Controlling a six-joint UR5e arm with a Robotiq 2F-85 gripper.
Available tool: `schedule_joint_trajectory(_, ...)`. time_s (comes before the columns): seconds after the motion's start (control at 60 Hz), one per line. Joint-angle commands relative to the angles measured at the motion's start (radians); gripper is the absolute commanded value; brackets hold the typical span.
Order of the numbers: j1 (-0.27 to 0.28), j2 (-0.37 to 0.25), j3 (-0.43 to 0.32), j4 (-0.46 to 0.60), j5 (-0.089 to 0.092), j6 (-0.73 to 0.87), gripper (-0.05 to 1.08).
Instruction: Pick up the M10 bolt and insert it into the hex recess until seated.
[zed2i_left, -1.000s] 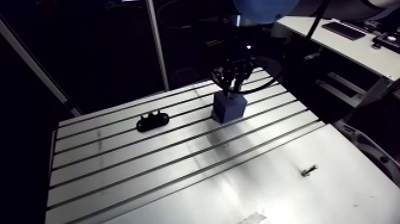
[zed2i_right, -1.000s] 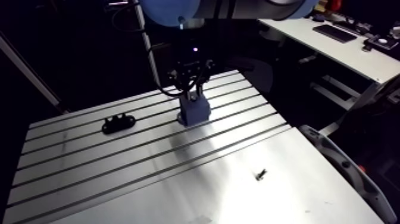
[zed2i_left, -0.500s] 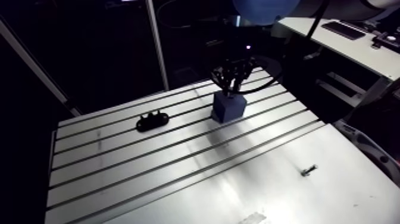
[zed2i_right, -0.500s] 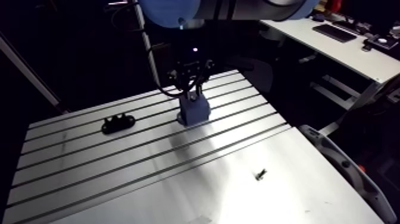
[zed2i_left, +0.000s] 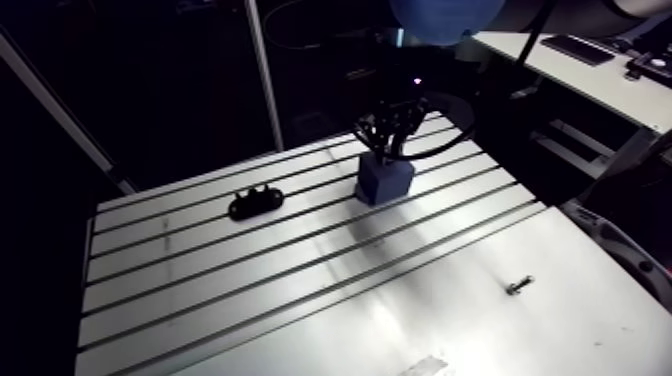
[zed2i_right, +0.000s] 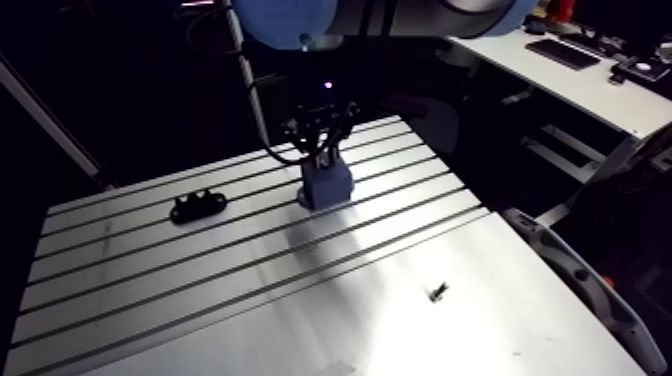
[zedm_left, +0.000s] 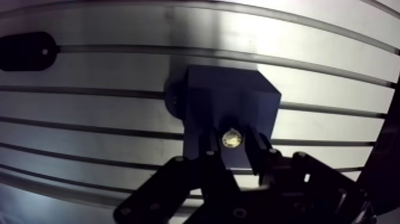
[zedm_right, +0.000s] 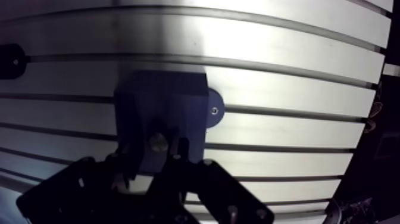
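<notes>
– End effector (zedm_left: 234, 149) open around the bolt (zedm_left: 232, 138); bolt sits at the top of the blue block (zedm_left: 229, 101).
– And the counter (zed2i_left: 300, 290)?
– Slotted; a black part (zed2i_left: 256, 203) lies apart from the block; a small screw (zed2i_left: 519, 286) lies well apart.

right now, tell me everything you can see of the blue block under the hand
The blue block is a dark blue, box-shaped piece with flat faces and crisp edges, matte like plastic. It stands upright and square on the slotted table, with a rounded tab at its base lying over one slot. The hand is right above its top, open around a bolt with a brassy end. The hand hides the recess, so contact cannot be told.
</notes>
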Motion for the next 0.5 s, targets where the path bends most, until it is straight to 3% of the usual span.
schedule_joint_trajectory(0.017, 0.0, 0.001, 0.001, -0.009, 0.0, -0.003, 0.63)
schedule_joint_trajectory(0.5, 0.0, 0.002, 0.005, -0.009, 0.001, -0.003, 0.66)
